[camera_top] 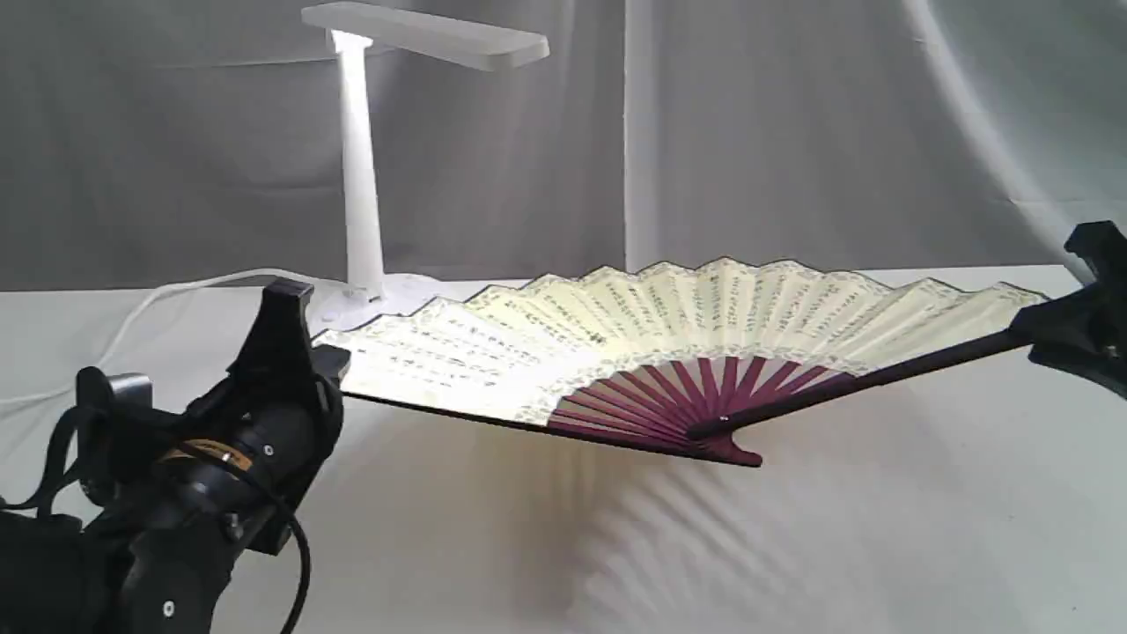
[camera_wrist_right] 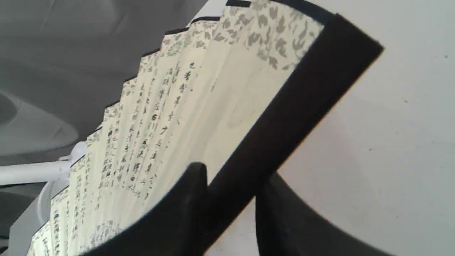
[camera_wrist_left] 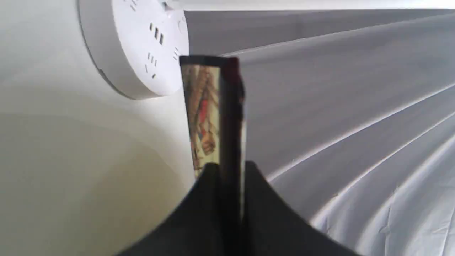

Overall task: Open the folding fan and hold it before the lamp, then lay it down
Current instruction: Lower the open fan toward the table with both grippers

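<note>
Exterior view: folding fan [camera_top: 669, 328] spans left claw [camera_top: 308, 342] to right claw [camera_top: 1067, 310].

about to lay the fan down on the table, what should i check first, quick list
1. Folding fan fully spread: ok, the pleats are fanned out.
2. Left hand shut on the left guard: ok.
3. Right hand firm on the right guard: not ok, a gap shows beside one finger.
4. Fan down on the table: not yet, the pivot end is in the air; a shadow lies under it.
5. Lamp out of the way: ok, it stands behind the fan, its base apart from the left guard's tip.
</note>
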